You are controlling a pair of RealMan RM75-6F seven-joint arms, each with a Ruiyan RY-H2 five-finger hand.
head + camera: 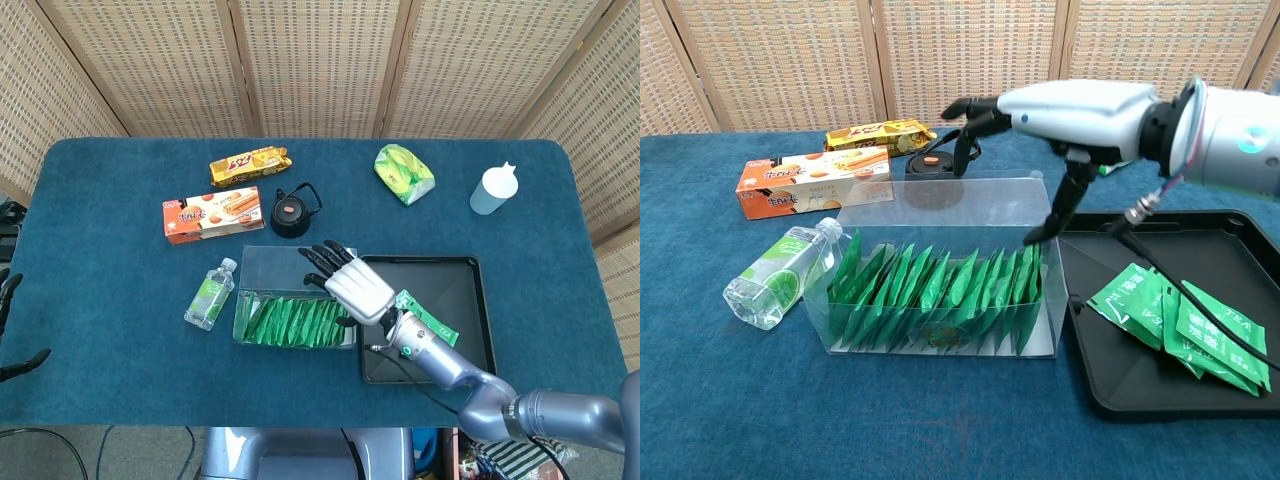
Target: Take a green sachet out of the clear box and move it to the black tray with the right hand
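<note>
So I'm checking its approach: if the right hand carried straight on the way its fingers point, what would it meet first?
The right hand points left over the clear box, fingers spread. It would probably pass above the green sachets; the black kettle looks nearest in line, though depth is unclear.

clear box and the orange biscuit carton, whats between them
Nothing: in the head view, bare blue cloth separates the clear box from the orange biscuit carton.

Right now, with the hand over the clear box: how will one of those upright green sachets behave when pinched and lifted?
Probably light and floppy: the green foil sachets look thin and flat, leaning in a packed row in the clear plastic box. Glossy film may slip between fingers. Neighbours touch, so one could drag another up. The right hand hovers above, open, holding nothing.
</note>
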